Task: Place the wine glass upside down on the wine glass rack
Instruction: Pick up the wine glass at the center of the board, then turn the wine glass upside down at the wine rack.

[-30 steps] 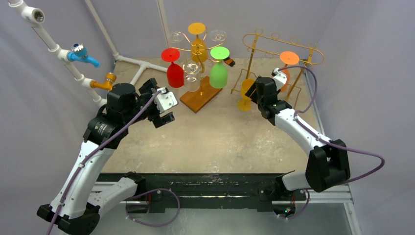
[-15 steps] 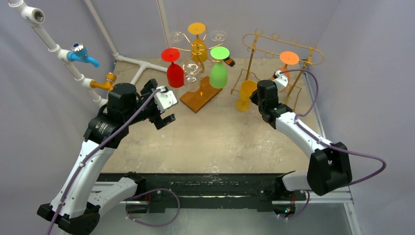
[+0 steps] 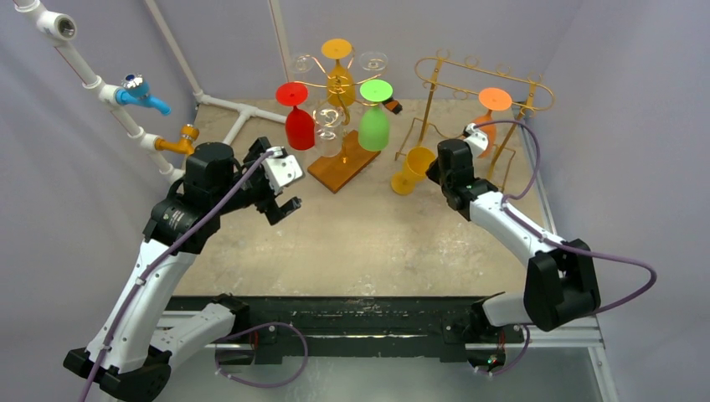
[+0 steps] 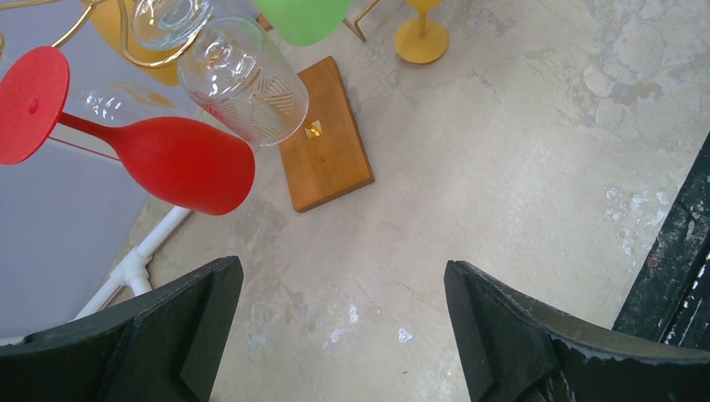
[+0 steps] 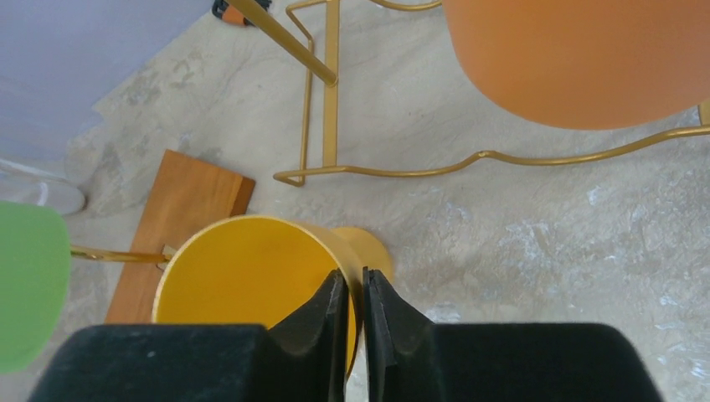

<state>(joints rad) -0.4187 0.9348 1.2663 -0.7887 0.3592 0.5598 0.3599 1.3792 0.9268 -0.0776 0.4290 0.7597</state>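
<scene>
The yellow wine glass (image 3: 409, 172) leans over on the table in front of the gold wire rack (image 3: 429, 100). My right gripper (image 3: 432, 167) is shut on its rim. In the right wrist view one finger sits inside the bowl and one outside, pinching the wall of the yellow wine glass (image 5: 243, 268) in the right gripper (image 5: 352, 285). The glass's foot (image 4: 421, 43) shows at the top of the left wrist view. My left gripper (image 3: 280, 199) hovers open over bare table, and nothing lies between the jaws of the left gripper (image 4: 343, 327).
An orange glass (image 3: 494, 100) hangs upside down on the gold rack. A second rack on a wooden base (image 3: 342, 164) holds red (image 3: 298, 126), green (image 3: 374, 126), amber and clear glasses. White pipes with a blue valve (image 3: 138, 92) run along the left wall.
My right gripper has closed on the yellow glass's rim, and the glass has tipped from upright to leaning, its foot swinging left. The left arm has barely shifted.
</scene>
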